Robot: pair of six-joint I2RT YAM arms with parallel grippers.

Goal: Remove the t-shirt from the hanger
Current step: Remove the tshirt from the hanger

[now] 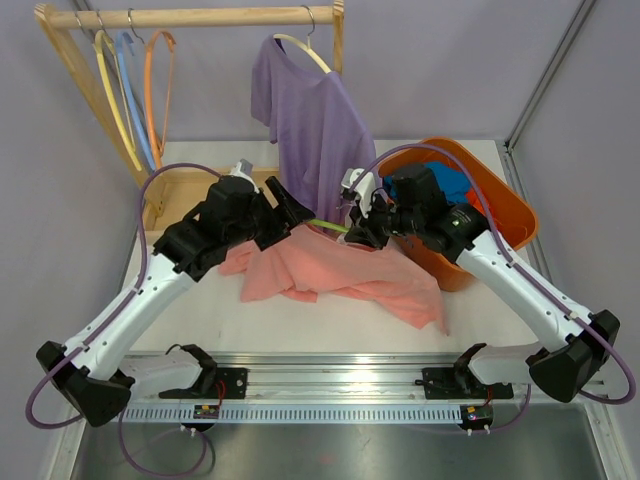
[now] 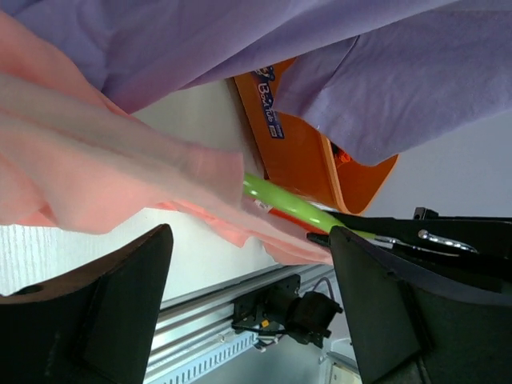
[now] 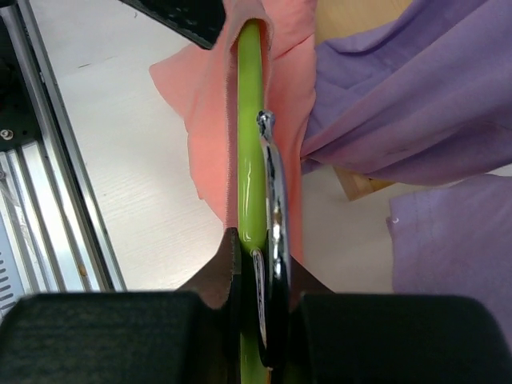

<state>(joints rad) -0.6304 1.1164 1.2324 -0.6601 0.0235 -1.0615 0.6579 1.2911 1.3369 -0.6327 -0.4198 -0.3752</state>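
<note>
Right gripper (image 3: pixel 260 268) clamping green hanger (image 3: pixel 250 120); left gripper (image 2: pixel 248 252) spread beside pink t-shirt (image 2: pixel 80 160)

Salmon t-shirt (image 1: pixel 340 275) rumpled, green hanger (image 3: pixel 250 160) partly inside it

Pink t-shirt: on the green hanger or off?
On: the pink t-shirt wraps the green hanger beyond the right gripper clamping it.
</note>
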